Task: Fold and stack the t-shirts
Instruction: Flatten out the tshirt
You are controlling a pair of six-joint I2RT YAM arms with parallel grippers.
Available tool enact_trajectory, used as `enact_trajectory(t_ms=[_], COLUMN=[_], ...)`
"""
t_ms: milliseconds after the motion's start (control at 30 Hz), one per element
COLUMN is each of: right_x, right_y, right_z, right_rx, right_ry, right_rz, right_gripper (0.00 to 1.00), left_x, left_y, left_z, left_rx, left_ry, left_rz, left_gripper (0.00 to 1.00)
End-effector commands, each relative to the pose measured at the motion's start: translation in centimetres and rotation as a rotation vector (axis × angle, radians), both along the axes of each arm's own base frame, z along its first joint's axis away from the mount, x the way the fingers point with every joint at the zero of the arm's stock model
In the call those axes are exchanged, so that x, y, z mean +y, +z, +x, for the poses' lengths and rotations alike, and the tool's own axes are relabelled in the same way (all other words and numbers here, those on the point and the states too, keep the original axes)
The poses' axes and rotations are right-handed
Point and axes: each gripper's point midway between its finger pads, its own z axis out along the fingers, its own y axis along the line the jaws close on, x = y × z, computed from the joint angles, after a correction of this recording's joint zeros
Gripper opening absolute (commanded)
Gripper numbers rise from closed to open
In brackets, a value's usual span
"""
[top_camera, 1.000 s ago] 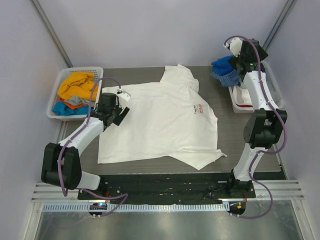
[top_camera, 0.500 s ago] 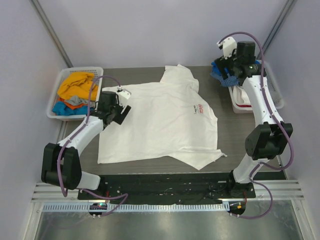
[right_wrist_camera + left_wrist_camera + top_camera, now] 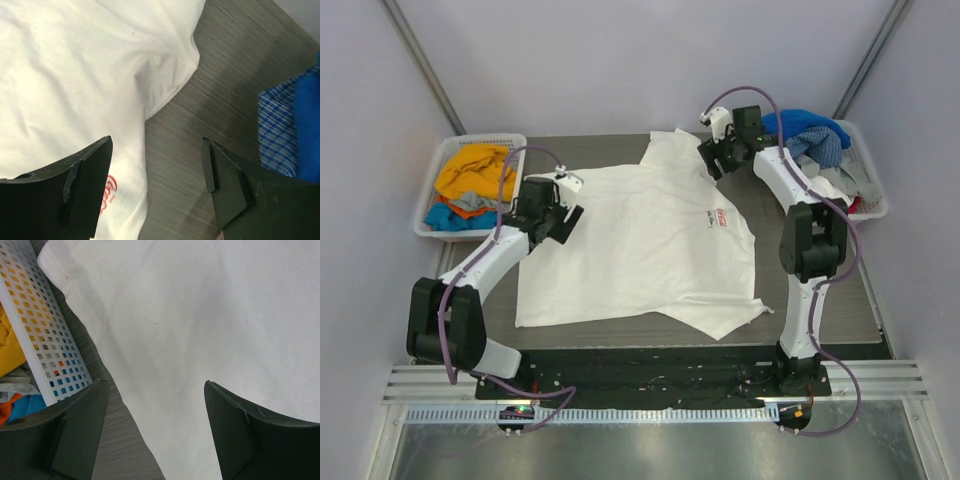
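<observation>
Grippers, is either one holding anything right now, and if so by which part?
Nothing is held. The left gripper and right gripper both hang open above the white t-shirt, gripping no cloth.

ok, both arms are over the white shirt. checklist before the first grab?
1. Left tool open and empty: ok.
2. Right tool open and empty: ok.
3. White t-shirt spread out, red logo facing up: ok.
4. Left tool over the shirt's edge: ok. One finger is over cloth, the other over bare table beside the left basket.
5. Right tool clear of the blue shirts: ok, but close beside them.
6. Either tool touching the cloth: no.
</observation>
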Motion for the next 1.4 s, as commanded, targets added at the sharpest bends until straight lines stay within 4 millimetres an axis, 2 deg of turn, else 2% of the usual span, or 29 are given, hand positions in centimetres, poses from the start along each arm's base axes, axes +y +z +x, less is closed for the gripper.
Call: enact_trajectory(t_ms=[0, 33, 67, 100, 167, 200, 233, 333, 367, 400, 533, 867, 1267, 1367], right_x=[1.6, 1.7, 1.9, 2.0, 2.2, 2.3, 2.3, 2.4, 2.2, 2.1, 2.2, 2.3, 1.4, 1.4], right_y=[1.7, 2.1, 0.6, 0.1, 0.5, -0.9, -0.7, -2.4, -2.2, -3.2, -4.0, -6.0, -6.8, -7.1], right_z=[4.2, 5.0, 5.6, 6.1, 7.2, 7.6, 8.1, 9.2, 9.9, 10.2, 11.5, 12.8, 13.4, 13.2], right_rx=[-0.112, -0.132, -0.114, -0.112, -0.138, -0.121, -0.135, -0.143, -0.171, -0.17, -0.193, -0.204, -0.213, -0.207], right_ry=[0.02, 0.02, 0.02, 0.023, 0.025, 0.023, 0.022, 0.016, 0.0, -0.004, -0.01, -0.003, -0.024, -0.023], right_rz=[0.04, 0.04, 0.039, 0.039, 0.045, 0.042, 0.046, 0.046, 0.041, 0.034, 0.029, 0.015, -0.031, -0.042], right_gripper=[0.77, 0.77, 0.76, 0.76, 0.73, 0.73, 0.71, 0.67, 0.66, 0.65, 0.57, 0.54, 0.36, 0.35], left_x=[0.1, 0.2, 0.2, 0.3, 0.4, 0.3, 0.3, 0.5, 0.7, 0.8, 1.2, 1.6, 1.9, 1.9], left_y=[1.1, 1.0, 0.7, 0.6, 0.3, 0.0, 0.0, -0.4, -0.6, -0.8, -1.3, -2.5, -2.6, -2.4], left_z=[1.7, 1.8, 1.8, 1.9, 2.1, 2.2, 2.3, 2.6, 2.5, 2.6, 2.9, 3.1, 3.0, 3.0], left_rx=[-0.075, -0.079, -0.074, -0.074, -0.077, -0.074, -0.077, -0.082, -0.081, -0.082, -0.088, -0.068, -0.067, -0.074], left_ry=[0.024, 0.026, 0.027, 0.031, 0.036, 0.037, 0.038, 0.047, 0.052, 0.056, 0.064, 0.069, 0.073, 0.073], left_rz=[0.005, 0.011, 0.016, 0.017, 0.021, 0.022, 0.022, 0.031, 0.043, 0.047, 0.073, 0.107, 0.12, 0.121], left_gripper=[0.81, 0.81, 0.81, 0.81, 0.81, 0.81, 0.81, 0.8, 0.8, 0.8, 0.8, 0.79, 0.77, 0.77])
